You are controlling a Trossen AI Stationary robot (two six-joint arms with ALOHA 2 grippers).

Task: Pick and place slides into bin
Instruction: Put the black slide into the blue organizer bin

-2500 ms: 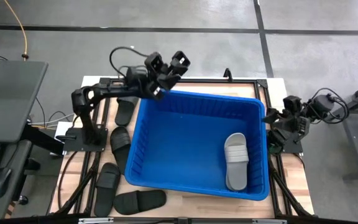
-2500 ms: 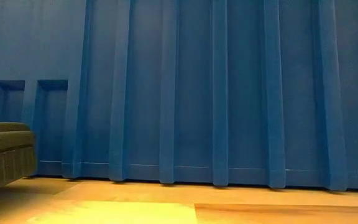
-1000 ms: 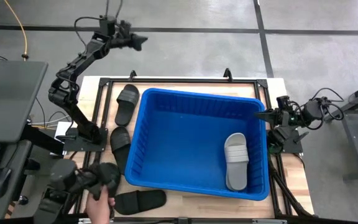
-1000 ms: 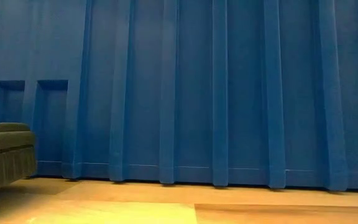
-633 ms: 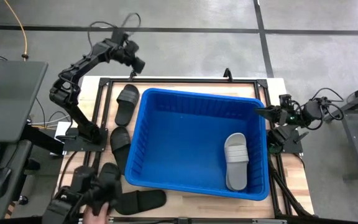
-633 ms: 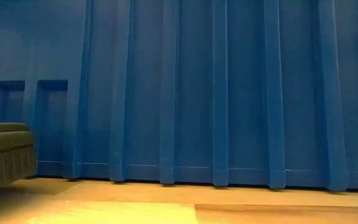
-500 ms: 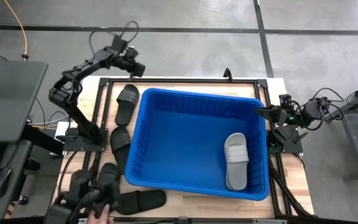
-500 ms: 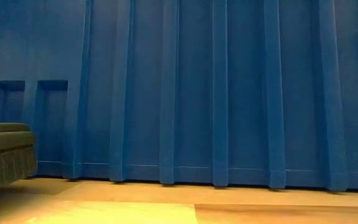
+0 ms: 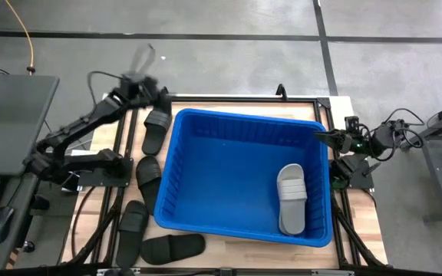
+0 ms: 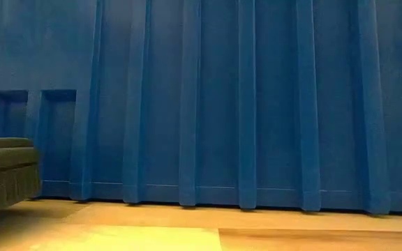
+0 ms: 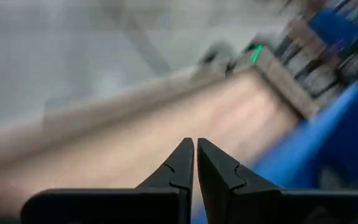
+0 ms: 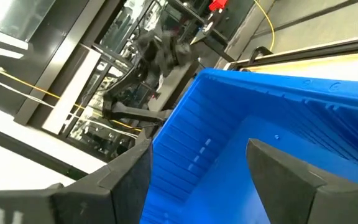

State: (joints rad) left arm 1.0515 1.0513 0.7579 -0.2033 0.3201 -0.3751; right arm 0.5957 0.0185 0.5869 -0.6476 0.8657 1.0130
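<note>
Left arm stretches low, its pincer out front with fingers pressed together, gripping nothing. Right arm sits folded at its own side, pincer spread wide and empty.

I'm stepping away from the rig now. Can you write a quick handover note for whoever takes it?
Left end effector: shut, empty, above the table's far-left corner near a black rubber slide.
Right end effector: open, empty, at the right rim of the big blue plastic bin.
Done: one light grey slide lies in the bin.
Left: four black slides on the table beside the bin's left and near sides.
</note>
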